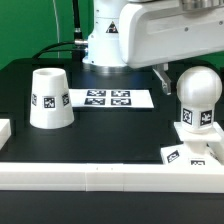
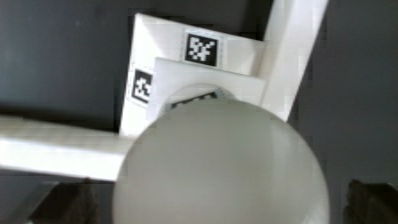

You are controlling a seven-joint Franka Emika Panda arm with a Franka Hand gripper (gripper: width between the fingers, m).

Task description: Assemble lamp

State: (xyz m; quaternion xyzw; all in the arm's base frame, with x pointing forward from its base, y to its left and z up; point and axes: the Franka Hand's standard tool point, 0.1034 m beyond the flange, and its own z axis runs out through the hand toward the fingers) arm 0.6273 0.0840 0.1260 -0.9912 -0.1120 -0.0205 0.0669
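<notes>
My gripper (image 2: 210, 205) hangs over the bulb (image 1: 197, 92), and its jaws stand wide apart. In the wrist view only the dark tips of my fingers (image 2: 50, 206) show, one on each side of the round head, which fills much of that picture. I cannot tell if they touch it, because there everything is blurred and dark. In the exterior view the bulb stands upright on the flat square base (image 1: 178, 152) at that view's right, and a tag is on its lower part. I cannot see whether it is fixed into the base or only resting there. The base lies on the black table (image 1: 110, 135), just beside the long white border rail (image 1: 100, 176) at the front. The wrist view shows two tags on the sloping sides of the base, next to the bulb's head. The shade (image 1: 50, 100) stands alone at the exterior view's left with its narrow end up and one tag facing the camera, well apart from the bulb and base. Between them, further back, lies the marker board (image 1: 106, 98).
</notes>
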